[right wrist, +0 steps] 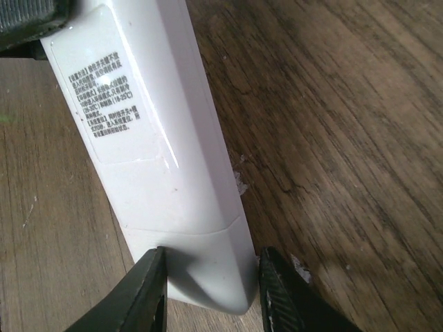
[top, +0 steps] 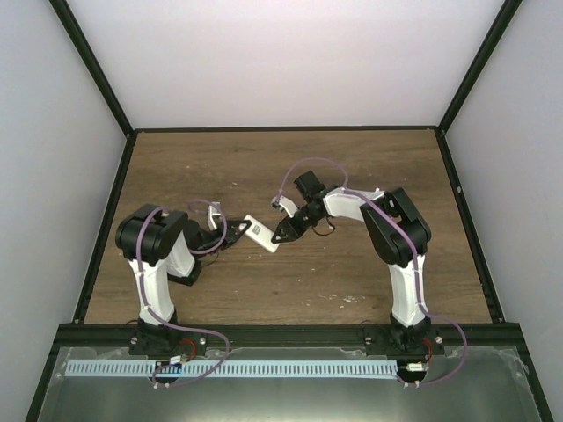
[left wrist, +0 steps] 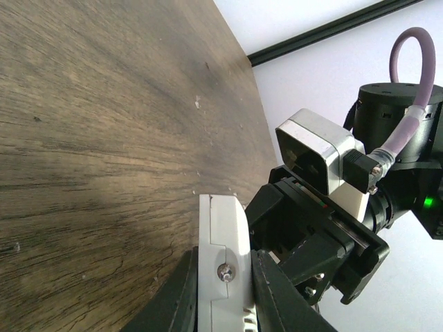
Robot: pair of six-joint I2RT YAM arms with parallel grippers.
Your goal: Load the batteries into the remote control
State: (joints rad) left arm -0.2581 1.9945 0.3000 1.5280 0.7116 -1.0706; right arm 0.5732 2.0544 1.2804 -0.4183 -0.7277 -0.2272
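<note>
Now, remote control (top: 260,233) (left wrist: 221,235) (right wrist: 152,124): white handset raised above the wooden table (top: 290,176), spanning the gap between the two grippers near the table's middle. Its printed label (right wrist: 111,104) faces the right wrist camera.
Left gripper (top: 239,229) (left wrist: 225,280): jaws clamped on one end of the remote control, a dark finger on each broad face.
Right gripper (top: 281,236) (right wrist: 211,287): fingers (right wrist: 280,297) closely flank the opposite end; whether they press it cannot be told.
Table surface: dark wood grain with pale specks (right wrist: 239,183) beside the handset.
</note>
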